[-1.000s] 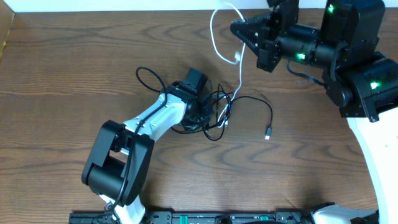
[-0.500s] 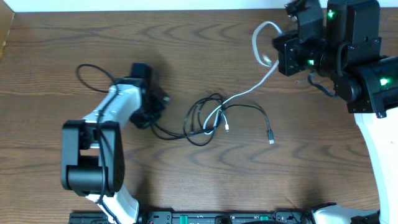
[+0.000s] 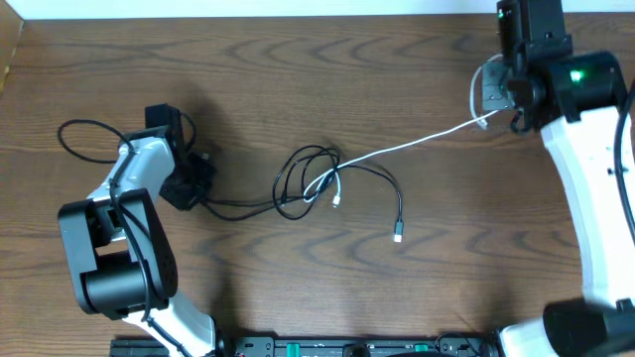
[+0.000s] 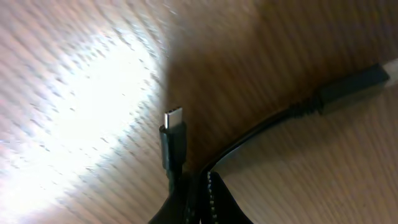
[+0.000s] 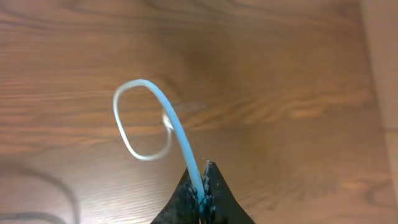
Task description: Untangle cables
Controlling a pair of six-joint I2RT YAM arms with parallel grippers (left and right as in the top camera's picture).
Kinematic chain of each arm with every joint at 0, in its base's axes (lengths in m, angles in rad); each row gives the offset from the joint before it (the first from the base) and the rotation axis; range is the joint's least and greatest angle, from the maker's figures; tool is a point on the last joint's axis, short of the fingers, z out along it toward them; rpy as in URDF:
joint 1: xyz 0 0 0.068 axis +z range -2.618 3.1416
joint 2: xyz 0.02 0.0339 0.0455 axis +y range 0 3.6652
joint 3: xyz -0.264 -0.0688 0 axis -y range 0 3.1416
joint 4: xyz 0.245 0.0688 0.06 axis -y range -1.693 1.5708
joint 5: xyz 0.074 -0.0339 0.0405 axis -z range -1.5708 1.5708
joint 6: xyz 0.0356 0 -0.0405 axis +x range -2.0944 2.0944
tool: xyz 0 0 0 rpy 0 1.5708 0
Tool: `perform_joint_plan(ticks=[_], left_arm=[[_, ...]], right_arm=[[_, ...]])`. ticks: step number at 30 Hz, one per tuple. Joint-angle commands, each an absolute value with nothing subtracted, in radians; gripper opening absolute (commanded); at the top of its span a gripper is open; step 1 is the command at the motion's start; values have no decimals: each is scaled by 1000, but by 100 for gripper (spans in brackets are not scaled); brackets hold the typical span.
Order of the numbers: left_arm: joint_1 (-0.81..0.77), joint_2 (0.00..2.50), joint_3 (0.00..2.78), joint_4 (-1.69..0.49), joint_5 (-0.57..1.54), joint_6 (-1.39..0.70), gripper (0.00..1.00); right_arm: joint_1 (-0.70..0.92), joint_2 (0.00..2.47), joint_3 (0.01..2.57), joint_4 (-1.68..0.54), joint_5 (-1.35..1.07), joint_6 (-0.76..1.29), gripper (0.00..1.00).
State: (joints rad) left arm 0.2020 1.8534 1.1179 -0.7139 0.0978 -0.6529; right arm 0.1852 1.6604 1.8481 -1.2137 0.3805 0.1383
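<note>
Two thin cords, the black cable (image 3: 399, 210) and the white cable (image 3: 417, 144), meet in a tangle (image 3: 308, 178) mid-table (image 3: 298, 79). Left of the tangle, the left pincer (image 4: 199, 186) is clamped tight on the black cable, with a small plug (image 4: 172, 134) standing just beside its tips. Far right of the tangle, the right pincer (image 5: 202, 183) is pinched closed on the white cable, which runs taut down to the tangle.

Both cords look light, limp and smooth-skinned, so they would likely slide through a loose grip, and hard pulling may cinch the loops. The slack loops close to the tangle, or the free plug ends just right of it, seem the better holds.

How the strands cross inside the tangle is too small to read. The left wrist view is blurred and washed by glare. From overhead, the arms cover both pincers' tips.
</note>
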Motion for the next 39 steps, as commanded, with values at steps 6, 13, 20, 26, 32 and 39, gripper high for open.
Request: perform_joint_plan(ticks=[6,13,20,26,32,39], left_arm=[[223,1834,1114,-720,100,-615,8],[217,1826,1150,-709,443,-361,38],[179,1700,1175,-778,464,-333,39],[66,1593,1175,-777,460,-345,39],[-42,1612,1172,-772,305,-403,43],[-64,1676,1169,-662,280,-417,42]], right_arm=[[55,1793,1846,-1220,253,159,44],[50,1853,1846,-1208,3,62,80],[76,1854,1834,-1215,-287,43,51],[141,1854,1771,-1168,-429,44,38],[217,1854,1628,-1056,-625,70,45],[396,1854,1368,-698,-715,431,28]])
